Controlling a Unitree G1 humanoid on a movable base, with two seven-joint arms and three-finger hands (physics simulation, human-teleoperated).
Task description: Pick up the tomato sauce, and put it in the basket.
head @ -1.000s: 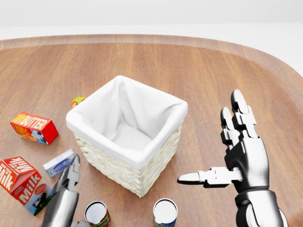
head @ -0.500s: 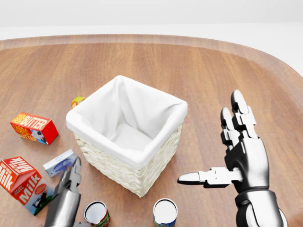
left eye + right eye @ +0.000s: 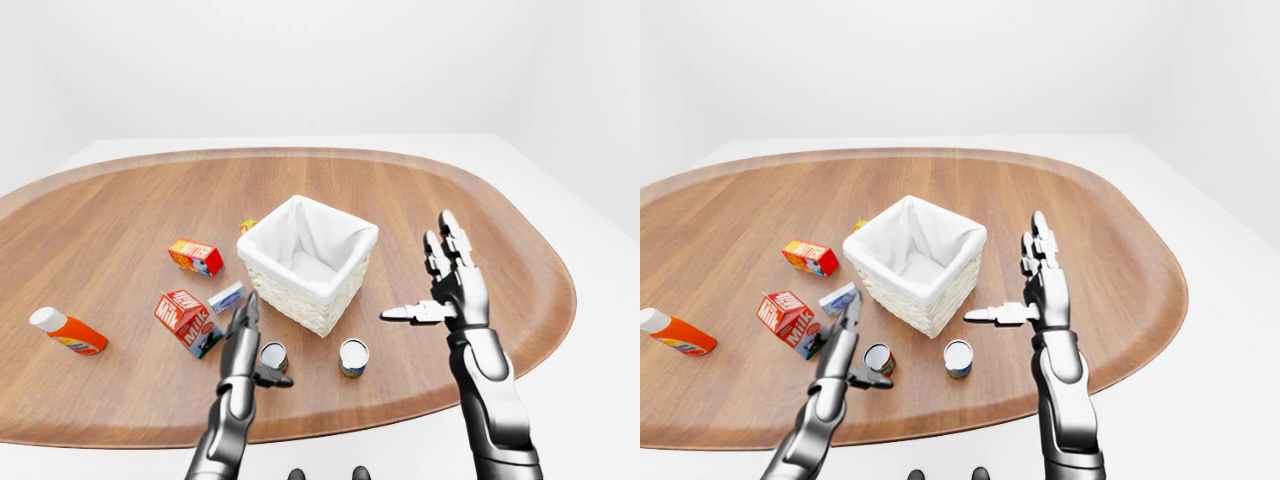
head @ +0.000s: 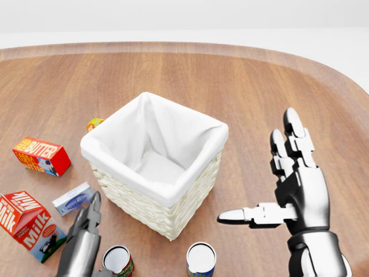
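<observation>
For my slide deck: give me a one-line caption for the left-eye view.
Both open hands, left hand and right hand, hover beside a white-lined basket on a wooden table strewn with groceries.

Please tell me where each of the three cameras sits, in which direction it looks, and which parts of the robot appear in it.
Head view: on the head, looking down at the basket; right hand open, left hand low.
Left-eye view: on the head, wider, over the whole table; both arms rise from the bottom.
Right-eye view: the same scene, shifted left.
All share the basket and two cans.
</observation>
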